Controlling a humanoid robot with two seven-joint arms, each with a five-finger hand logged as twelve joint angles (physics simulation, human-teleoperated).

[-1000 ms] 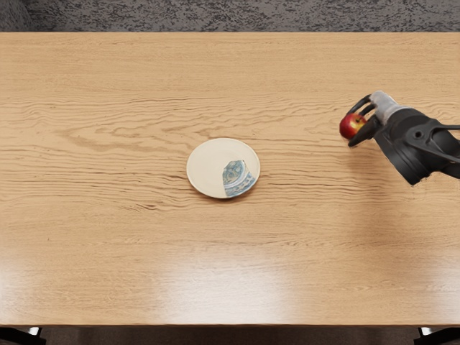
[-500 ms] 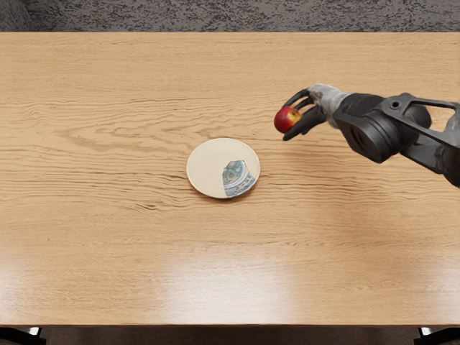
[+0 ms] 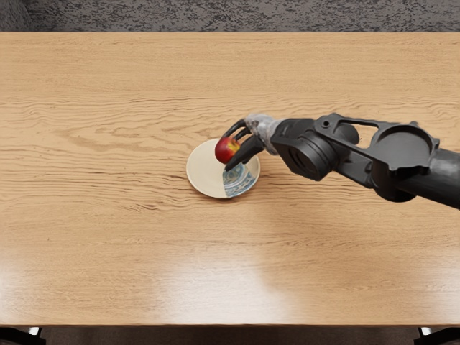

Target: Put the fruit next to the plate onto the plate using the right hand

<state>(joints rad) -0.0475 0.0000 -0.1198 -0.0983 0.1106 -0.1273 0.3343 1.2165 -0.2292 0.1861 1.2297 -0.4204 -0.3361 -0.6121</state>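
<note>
Overhead, a light wooden table (image 3: 108,244) filled the head view, with grey carpet (image 3: 215,14) beyond its far edge. From the right, the dark arm stretched leftward. The fingers of its right hand (image 3: 248,139) were clamped on a red apple (image 3: 226,149) over the cream plate (image 3: 205,175).

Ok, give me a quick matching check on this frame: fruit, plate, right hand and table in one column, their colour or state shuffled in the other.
1 fruit
2 plate
3 right hand
4 table

A pale, round, lying flat
B light wood grain
C red, held over the plate
D fingers curled around the fruit

Pairs: 1-C, 2-A, 3-D, 4-B
</note>
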